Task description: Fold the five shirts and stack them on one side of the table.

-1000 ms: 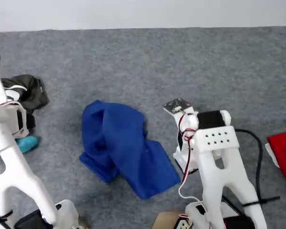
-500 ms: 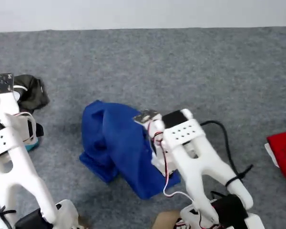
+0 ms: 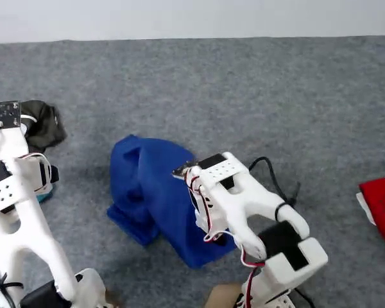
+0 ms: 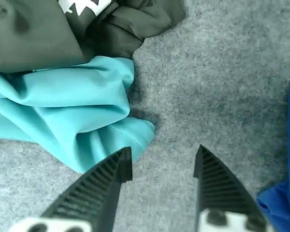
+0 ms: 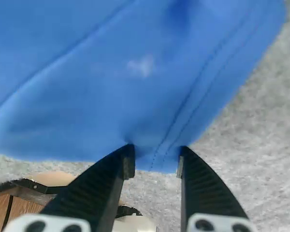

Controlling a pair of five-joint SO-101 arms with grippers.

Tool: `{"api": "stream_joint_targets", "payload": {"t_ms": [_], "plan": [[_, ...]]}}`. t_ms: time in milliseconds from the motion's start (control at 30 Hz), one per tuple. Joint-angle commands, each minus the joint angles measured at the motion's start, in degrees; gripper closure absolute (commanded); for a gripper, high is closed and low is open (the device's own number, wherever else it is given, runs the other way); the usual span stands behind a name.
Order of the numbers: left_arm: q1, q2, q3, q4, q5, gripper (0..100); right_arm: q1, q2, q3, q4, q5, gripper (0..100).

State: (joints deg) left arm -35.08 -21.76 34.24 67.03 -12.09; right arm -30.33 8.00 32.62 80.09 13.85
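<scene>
Grey felt table (image 3: 256, 90), closed at the far edge by a pale wall (image 3: 179, 16).

Nearest: right gripper (image 5: 154, 153), jaws parted to a narrow gap, tips set down astride the near hem of the blue shirt (image 3: 155, 192). Stitched edge lying between the tips. No sealed pinch to be seen, so holding nothing as yet.

Just beyond: blue shirt itself, heaped mid-table in several loose folds, unfolded and unstacked.

Handling, by judgement:
- Light, limp and non-fragile.
- Likely to drape and sag from any single hold.
- Likely to drag on the felt rather than slide freely.
- Best taken at the double-stitched hem or a corner, where the seam offers thickness for the jaws.
- Pinch deep enough to avoid lifting just 1 layer of the heap.
- Probably in need of 2 holds, 1 per arm, for spreading flat before any fold.

To the right, well apart: red shirt (image 3: 382, 205), cut off by the frame edge.

Farther, on the left: left gripper (image 4: 163, 153), jaws wide and empty, hanging over bare felt just beside the crumpled teal shirt (image 4: 63, 111).

Farthest: dark shirt (image 4: 34, 34), bunched and touching the teal one.
</scene>
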Motion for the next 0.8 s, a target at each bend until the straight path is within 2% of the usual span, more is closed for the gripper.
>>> {"api": "stream_joint_targets", "payload": {"t_ms": [0,233,500,633,767], "plan": [[-0.1,-0.8,-0.4,-1.1,-0.3,79,0.6,1.4,-1.2,-0.4,-0.7,84.1],[0.0,-0.6,-0.5,-1.2,-0.3,79,3.7,1.8,-1.3,-0.3,-2.1,84.1],[0.1,-0.4,-0.4,-1.2,-0.3,79,-1.5,6.1,-1.3,-1.8,-1.8,84.8],[-0.1,-0.5,-0.3,-1.2,-0.3,79,-2.3,11.2,-2.1,-1.7,-1.7,98.8],[-0.1,-0.7,-0.3,-1.1,-0.3,79,-0.8,10.9,-4.9,1.5,-1.7,99.1]]}}
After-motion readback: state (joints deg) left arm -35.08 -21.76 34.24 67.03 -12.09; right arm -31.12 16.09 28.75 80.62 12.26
